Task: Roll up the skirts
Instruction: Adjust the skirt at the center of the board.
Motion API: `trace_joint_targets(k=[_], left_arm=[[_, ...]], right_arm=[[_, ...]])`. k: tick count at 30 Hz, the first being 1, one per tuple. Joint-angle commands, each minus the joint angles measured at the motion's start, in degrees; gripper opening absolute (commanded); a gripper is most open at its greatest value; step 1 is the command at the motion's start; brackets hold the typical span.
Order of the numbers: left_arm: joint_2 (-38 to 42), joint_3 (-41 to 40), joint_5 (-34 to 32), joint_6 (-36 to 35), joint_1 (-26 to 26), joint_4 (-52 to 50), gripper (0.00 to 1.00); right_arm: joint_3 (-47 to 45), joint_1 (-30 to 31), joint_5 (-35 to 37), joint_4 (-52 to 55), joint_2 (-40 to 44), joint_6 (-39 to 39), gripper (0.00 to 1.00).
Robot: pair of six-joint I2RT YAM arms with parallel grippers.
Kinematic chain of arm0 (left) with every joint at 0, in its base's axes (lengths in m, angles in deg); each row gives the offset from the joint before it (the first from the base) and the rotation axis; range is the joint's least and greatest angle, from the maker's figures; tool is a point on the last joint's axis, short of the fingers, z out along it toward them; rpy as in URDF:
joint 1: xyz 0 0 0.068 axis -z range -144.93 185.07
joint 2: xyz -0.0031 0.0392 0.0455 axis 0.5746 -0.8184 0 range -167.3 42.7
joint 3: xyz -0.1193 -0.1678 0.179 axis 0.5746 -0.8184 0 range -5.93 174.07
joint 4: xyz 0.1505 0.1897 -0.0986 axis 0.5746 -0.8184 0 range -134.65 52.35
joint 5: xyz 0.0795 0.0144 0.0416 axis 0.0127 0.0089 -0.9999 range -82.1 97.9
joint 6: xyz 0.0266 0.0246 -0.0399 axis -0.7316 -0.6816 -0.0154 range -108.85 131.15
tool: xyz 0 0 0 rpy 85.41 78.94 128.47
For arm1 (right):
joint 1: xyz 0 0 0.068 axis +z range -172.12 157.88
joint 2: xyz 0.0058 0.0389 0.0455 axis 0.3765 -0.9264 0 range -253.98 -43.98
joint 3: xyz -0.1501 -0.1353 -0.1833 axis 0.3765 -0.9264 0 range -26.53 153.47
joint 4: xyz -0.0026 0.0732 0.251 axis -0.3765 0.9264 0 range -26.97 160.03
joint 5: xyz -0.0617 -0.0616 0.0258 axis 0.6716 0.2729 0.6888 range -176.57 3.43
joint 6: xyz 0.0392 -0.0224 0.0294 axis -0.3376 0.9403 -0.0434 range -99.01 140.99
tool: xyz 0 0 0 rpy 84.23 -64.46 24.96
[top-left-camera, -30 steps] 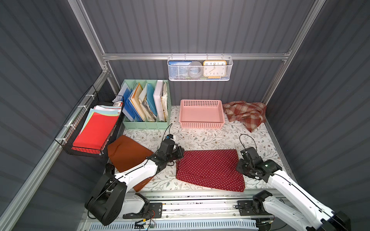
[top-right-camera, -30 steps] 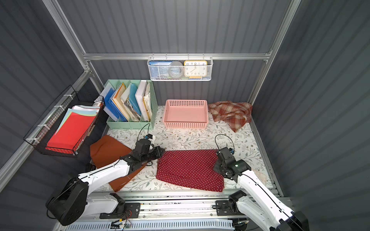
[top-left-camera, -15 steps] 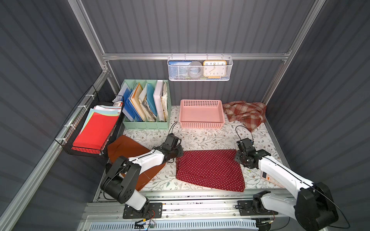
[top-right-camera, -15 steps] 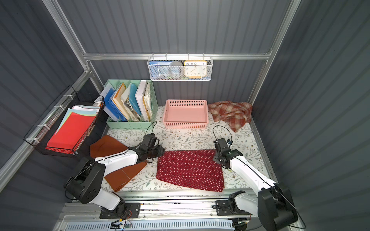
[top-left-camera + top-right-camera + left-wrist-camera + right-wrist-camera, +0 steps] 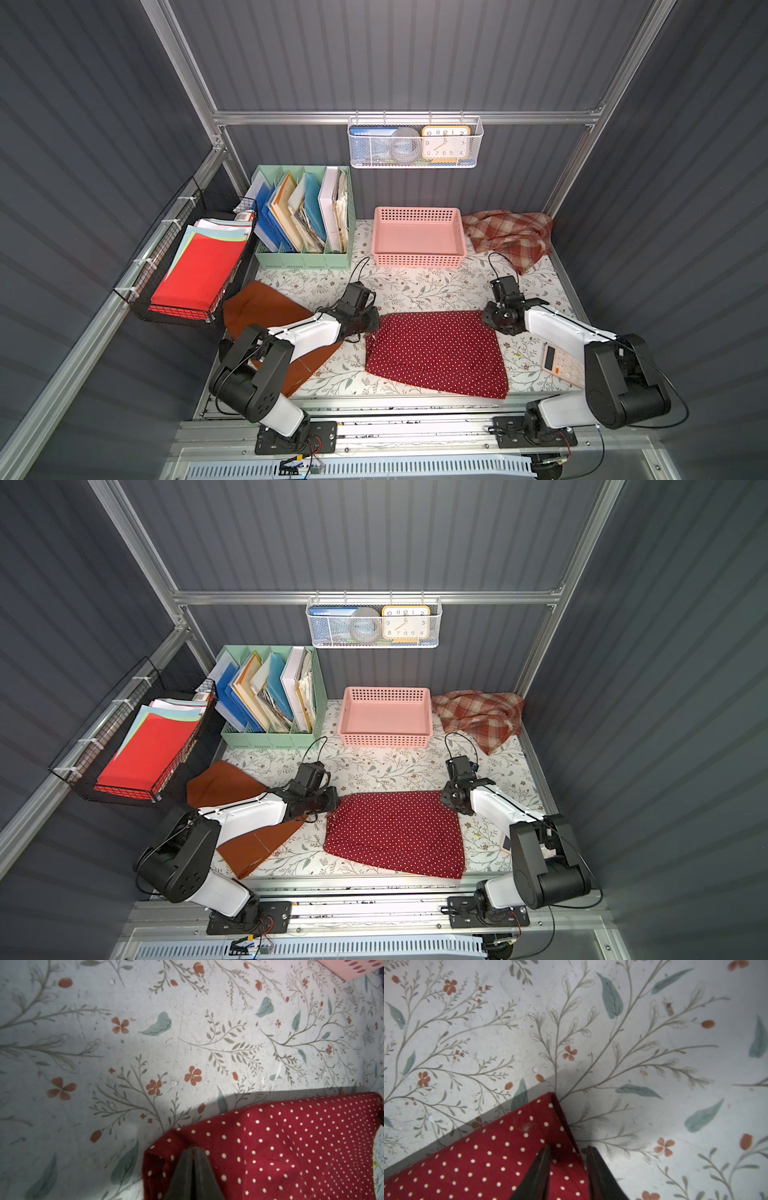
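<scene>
i am working over the floral table (image 5: 415,286), where the polka-dot skirt (image 5: 436,353) is lying spread flat near the front edge, between the two arms. the rust-orange skirt (image 5: 257,303) is lying to its left, partly under the left arm, and the plaid skirt (image 5: 507,235) is sitting crumpled in the far right corner beside the pink basket (image 5: 417,259). neither of those is rolled yet, so i am judging the task to be at its very start. i am taking the step in hand to be catching both far corners of the polka-dot skirt for the first turn of the roll. the left gripper (image 5: 192,1148) is closing tight on the far left corner, with the cloth puckering and lifting around its tips. the right gripper (image 5: 569,1148) is standing with its jaws parted astride the hem at the far right corner, not pinching it yet. to do this well, i am planning to sink the right tips a little deeper past the hem before closing, so they are catching both layers and not just the edge. then i am aiming to lift both corners only slightly and evenly, keeping the far edge taut between them. i am wanting the first fold narrow and straight, coming toward the front. i am also minding the calculator (image 5: 561,365) lying beside the skirt under the right arm.
</scene>
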Motion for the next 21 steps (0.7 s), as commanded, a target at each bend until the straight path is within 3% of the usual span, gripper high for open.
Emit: trace_joint_targets(k=[1,5,8,15,21], left_arm=[[3.83,-1.47,0.35,-2.2,-0.09,2.36,0.0],[5.32,-1.9,-1.13,-3.17,-0.09,3.17,0.0],[4.61,-2.26,-2.4,-3.43,-0.24,3.62,0.0],[5.27,-2.94,-3.38,-2.46,-1.49,4.96,0.0],[7.37,-1.06,-4.22,-3.87,-1.84,2.24,0.0]], right_arm=[[1.35,-0.37,-1.25,-2.32,-2.23,1.15,0.29],[1.95,-0.36,-2.23,-2.79,-5.65,1.02,0.09],[1.88,-0.39,-2.01,-2.92,-6.32,1.04,0.0],[1.94,-0.45,-0.9,-2.49,-6.17,1.15,0.0],[6.8,-0.63,-0.74,-2.48,-11.41,1.54,0.0]])
